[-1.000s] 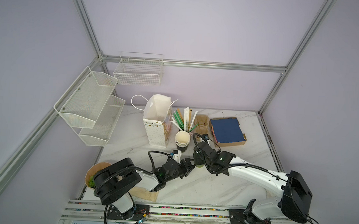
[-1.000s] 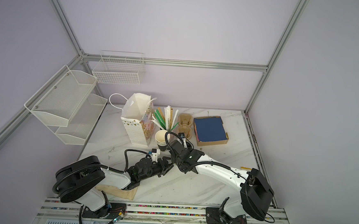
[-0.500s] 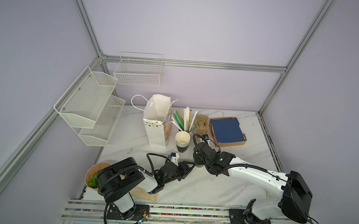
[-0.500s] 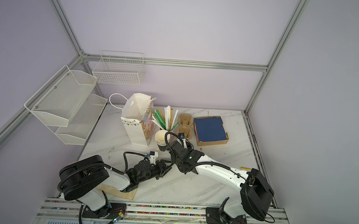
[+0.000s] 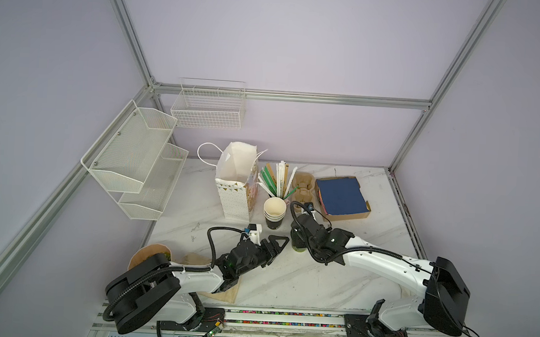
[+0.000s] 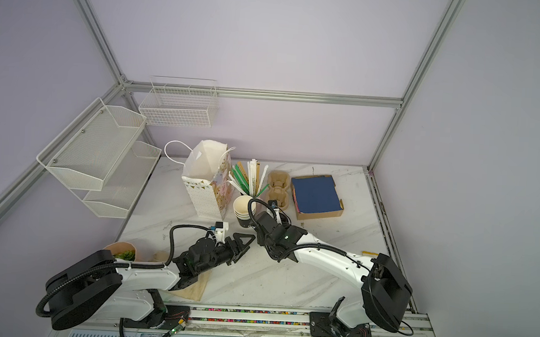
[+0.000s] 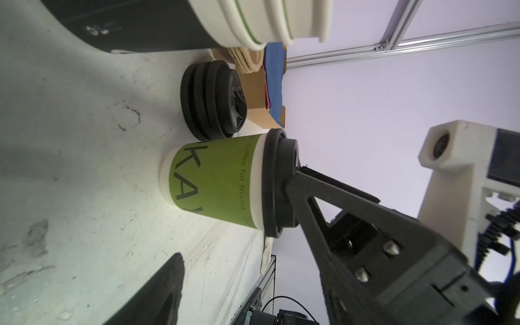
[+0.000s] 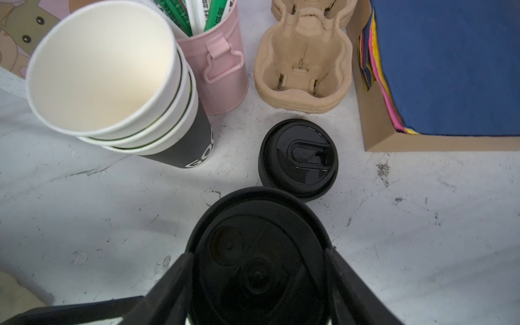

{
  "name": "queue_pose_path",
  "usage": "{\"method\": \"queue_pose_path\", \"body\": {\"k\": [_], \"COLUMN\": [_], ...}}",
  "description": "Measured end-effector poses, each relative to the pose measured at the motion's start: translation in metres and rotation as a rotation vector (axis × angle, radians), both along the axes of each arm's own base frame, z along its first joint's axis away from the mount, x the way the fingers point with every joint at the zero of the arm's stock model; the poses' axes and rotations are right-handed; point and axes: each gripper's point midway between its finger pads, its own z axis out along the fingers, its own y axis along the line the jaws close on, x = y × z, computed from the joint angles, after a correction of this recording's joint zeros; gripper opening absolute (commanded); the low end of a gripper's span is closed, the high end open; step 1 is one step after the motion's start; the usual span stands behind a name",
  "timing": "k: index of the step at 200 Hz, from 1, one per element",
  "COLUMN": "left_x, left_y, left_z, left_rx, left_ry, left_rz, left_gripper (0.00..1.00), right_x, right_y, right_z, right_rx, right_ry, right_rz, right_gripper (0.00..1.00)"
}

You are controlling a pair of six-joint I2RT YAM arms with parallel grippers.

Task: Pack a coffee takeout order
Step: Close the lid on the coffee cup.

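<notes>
The green paper cup (image 7: 213, 180) with its black lid (image 8: 259, 253) stands upright on the marble table. My right gripper (image 5: 298, 240) comes down on it from above, shut on the lid's rim, one finger (image 8: 349, 284) on each side. My left gripper (image 5: 277, 248) is open and holds nothing, just left of the cup and apart from it; one of its fingers (image 7: 166, 289) shows in the left wrist view. The brown pulp carrier (image 5: 303, 187) lies at the back. The navy napkin (image 5: 341, 194) tops a stack in a cardboard box.
Close behind the held cup are a stack of spare black lids (image 8: 298, 157), nested empty cups (image 5: 274, 213) and a pink tin of stirrers (image 8: 219, 70). A white paper bag (image 5: 236, 180) stands back left. A beige cloth (image 5: 222, 293) and a bowl (image 5: 149, 255) lie under my left arm.
My left gripper's jaws have spread wider next to the cup. The right gripper and the cup have stayed where they were.
</notes>
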Motion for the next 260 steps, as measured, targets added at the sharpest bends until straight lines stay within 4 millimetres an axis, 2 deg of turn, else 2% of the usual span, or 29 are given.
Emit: {"method": "queue_pose_path", "body": {"k": [33,83,98,160,224,260], "left_x": [0.006,0.006,0.007,0.016,0.015,0.015], "left_y": [0.000,-0.006,-0.008,-0.019,-0.024,-0.026], "left_z": [-0.008,-0.046,-0.050,-0.025,-0.027,-0.027], "left_rx": [0.046,0.103,0.103,0.033,0.019,0.005], "left_ry": [0.011,0.086,0.096,0.034,0.035,0.036], "left_rz": [-0.001,-0.029,-0.036,-0.043,-0.063,-0.070], "left_gripper": [0.75,0.74,0.74,0.75,0.68,0.60], "right_x": [0.000,0.000,0.000,-0.001,-0.001,0.000], "right_y": [0.000,0.000,0.000,0.005,0.006,0.006], "right_z": [0.000,0.000,0.000,-0.001,-0.001,-0.001], "right_rx": [0.000,0.001,0.000,0.005,0.005,0.007], "right_ry": [0.000,0.000,0.000,-0.003,-0.006,-0.010], "right_rz": [0.000,0.001,0.001,0.010,0.011,0.008], "right_gripper": [0.63,0.63,0.63,0.63,0.63,0.63]}}
